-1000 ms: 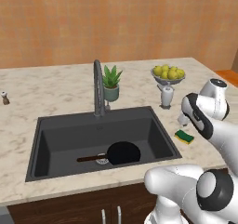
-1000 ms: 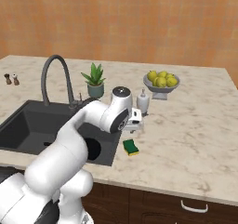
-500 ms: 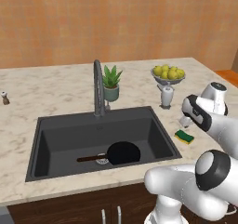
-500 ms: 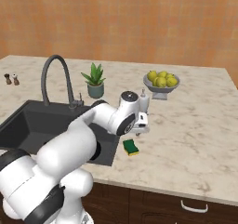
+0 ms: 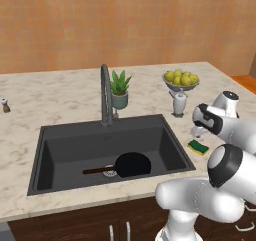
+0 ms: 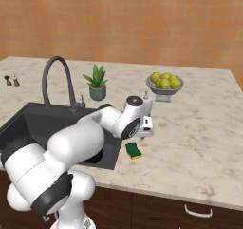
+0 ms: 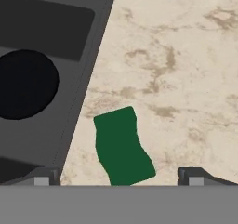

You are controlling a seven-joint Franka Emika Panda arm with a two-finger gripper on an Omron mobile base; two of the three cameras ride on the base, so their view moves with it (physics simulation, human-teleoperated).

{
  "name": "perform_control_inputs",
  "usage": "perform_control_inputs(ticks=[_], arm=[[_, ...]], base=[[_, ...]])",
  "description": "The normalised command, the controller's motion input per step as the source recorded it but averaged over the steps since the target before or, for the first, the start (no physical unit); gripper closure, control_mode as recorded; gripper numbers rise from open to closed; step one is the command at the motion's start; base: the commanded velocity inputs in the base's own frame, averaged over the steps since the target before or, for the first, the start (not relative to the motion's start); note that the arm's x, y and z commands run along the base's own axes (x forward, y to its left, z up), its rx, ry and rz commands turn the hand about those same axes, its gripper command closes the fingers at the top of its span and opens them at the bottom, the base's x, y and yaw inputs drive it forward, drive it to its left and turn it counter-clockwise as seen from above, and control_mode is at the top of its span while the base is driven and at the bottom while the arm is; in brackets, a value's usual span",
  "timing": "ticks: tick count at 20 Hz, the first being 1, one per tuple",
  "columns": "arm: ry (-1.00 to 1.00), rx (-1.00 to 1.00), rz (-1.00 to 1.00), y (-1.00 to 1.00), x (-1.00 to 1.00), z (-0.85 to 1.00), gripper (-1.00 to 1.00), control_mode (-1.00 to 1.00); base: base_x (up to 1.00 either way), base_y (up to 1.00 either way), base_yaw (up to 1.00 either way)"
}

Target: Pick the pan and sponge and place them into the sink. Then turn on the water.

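One small round black frying pan (image 5: 132, 164) with a thin dark brown handle lies in the bottom of the large rectangular dark grey sink (image 5: 60, 150), lower centre of the left base view, its handle pointing left beside the round metal drain (image 5: 110, 172). In the hand view the pan (image 7: 27, 83) is a black disc at the left edge, inside the sink (image 7: 56, 28).

One small rectangular sponge (image 5: 198, 147), yellow with its green scouring side up, lies on the beige marbled counter (image 5: 55, 97) just right of the sink's rim; in the right base view the sponge (image 6: 134, 150) sits below centre, and in the hand view the sponge (image 7: 122, 145) is at lower centre.

One gripper (image 7: 119, 176) hovers above the sponge, fingers spread wide with one tip on each side of it, not touching.

One tall arched dark grey tap (image 5: 106, 92) stands behind the basin, with one potted green plant (image 5: 120, 89), one white bottle (image 5: 179, 103) and one metal bowl of yellow fruit (image 5: 180, 78) toward the upper right.

Compared with a second ago, the hand has lowered slightly toward the sponge; pan and sponge have not shifted.
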Motion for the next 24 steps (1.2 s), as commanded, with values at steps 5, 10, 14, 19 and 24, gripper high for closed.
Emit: perform_control_inputs(ticks=[5, 10, 14, 19, 24], arm=[[0.0, -0.03, 0.06, -0.02, 0.01, -0.56, -1.0, -1.0], [0.0, 0.0, 0.09, -0.03, 0.0, -0.33, -1.0, -1.0], [0.0, 0.0, 0.04, 0.0, 0.0, -0.24, -1.0, -1.0], [0.0, 0.0, 0.02, 0.0, 0.0, -0.22, -1.0, -1.0], [0.0, 0.0, 0.03, 0.0, 0.0, -0.06, -1.0, -1.0]], base=[[0.0, 0.0, 0.0], [0.0, 0.0, 0.0], [0.0, 0.0, 0.0], [0.0, 0.0, 0.0], [0.0, 0.0, 0.0]])
